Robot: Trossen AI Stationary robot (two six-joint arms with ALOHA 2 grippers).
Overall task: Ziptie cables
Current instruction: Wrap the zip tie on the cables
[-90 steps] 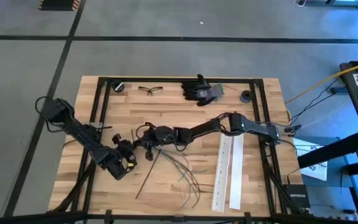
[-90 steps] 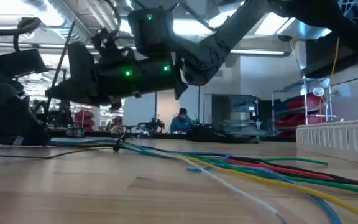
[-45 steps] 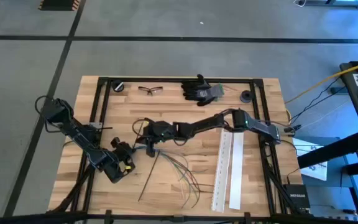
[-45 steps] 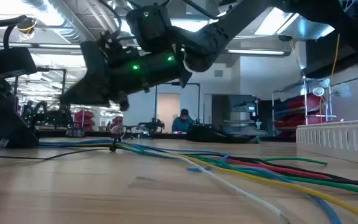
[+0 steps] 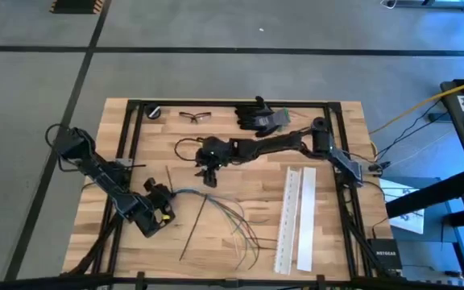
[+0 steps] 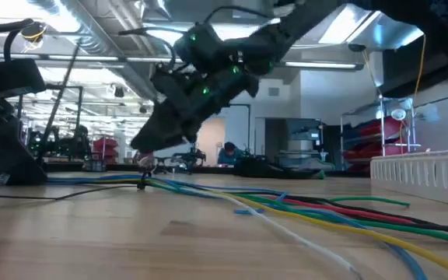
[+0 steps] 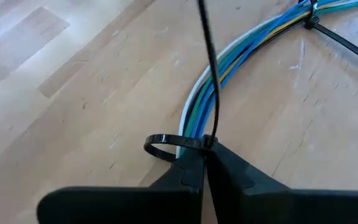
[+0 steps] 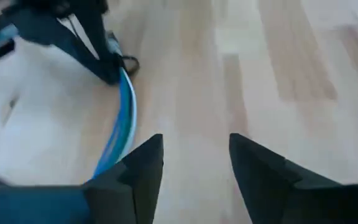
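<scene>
Left tool (image 7: 205,163) pressed together on a thin black zip tie (image 7: 173,147) looped round the bundled blue, green, yellow and white cables (image 7: 229,62), cables (image 5: 216,205) fanning across the wooden worktop (image 5: 240,258) centre, right tool (image 8: 194,168) raised beyond them, fingers apart, holding nothing

Looking past the right gripper (image 8: 194,165), its two dark wedge-shaped fingers (image 8: 143,168) stand apart with nothing but bare light wooden tabletop (image 8: 278,62) showing in the gap. Off to one side a bundle of thin blue and pale cables (image 8: 120,121) curves along the wood. The far end of that bundle sits at the tip of the other arm's dark gripper (image 8: 107,68), with a small black loop right beside it. It's pretty blurry though.
</scene>
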